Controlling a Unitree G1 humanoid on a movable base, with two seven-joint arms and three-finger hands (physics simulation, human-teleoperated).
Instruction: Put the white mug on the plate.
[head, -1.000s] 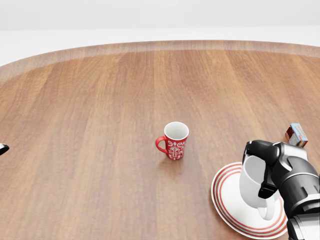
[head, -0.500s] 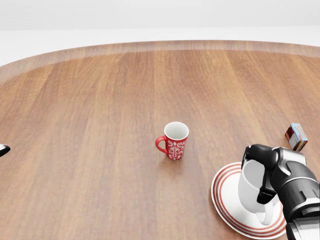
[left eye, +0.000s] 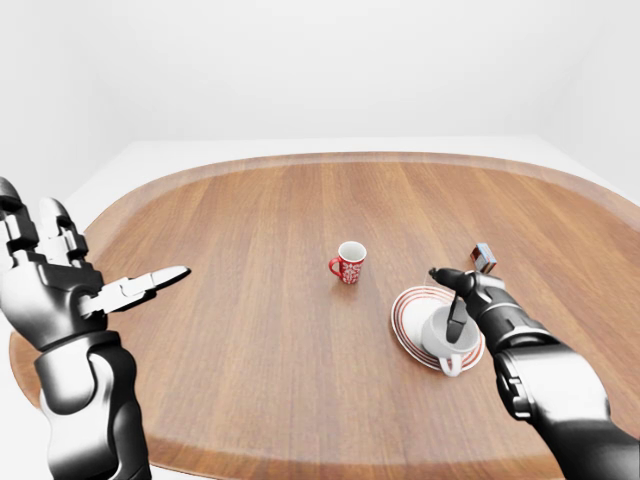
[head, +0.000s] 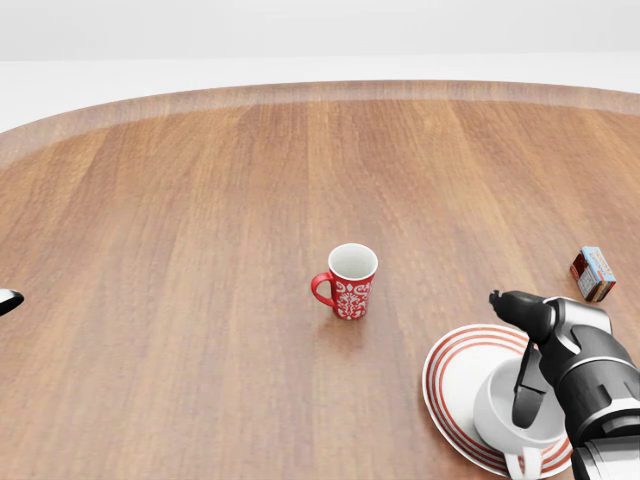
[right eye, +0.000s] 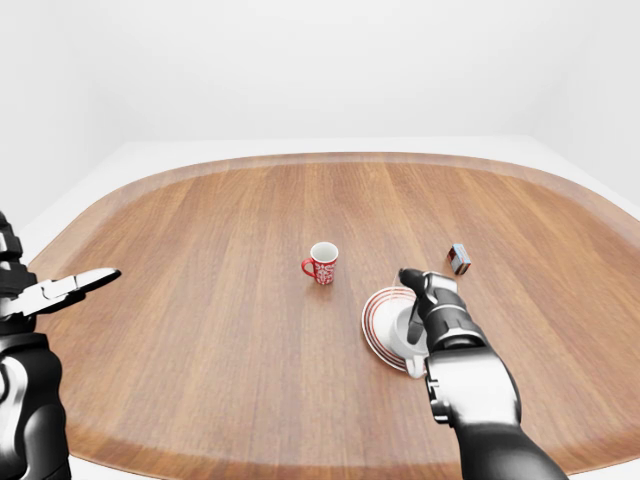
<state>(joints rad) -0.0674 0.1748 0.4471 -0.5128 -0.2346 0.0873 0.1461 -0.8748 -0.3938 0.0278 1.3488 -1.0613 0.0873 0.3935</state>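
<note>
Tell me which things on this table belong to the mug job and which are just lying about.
Part of the job:
white mug, standing on the plate
plate, red-ringed
right robot hand, at the mug

Lying about:
red patterned mug
small box

Head view, clock from bench (head: 200, 250) centre: patterned mug (head: 347, 281) near centre, upright, handle toward 9. Plate (head: 455, 375) at 4 o'clock of it, well apart. White mug (head: 505, 415) upright on the plate, handle toward 6. Right hand (head: 535, 345) directly over the white mug, one of its fingers (head: 527, 388) reaching down into it. Small box (head: 593, 273) at 1 o'clock of the plate, near, not touching. Left hand (left eye: 60, 290) raised at the bench's 9 o'clock edge, apart from everything.
</note>
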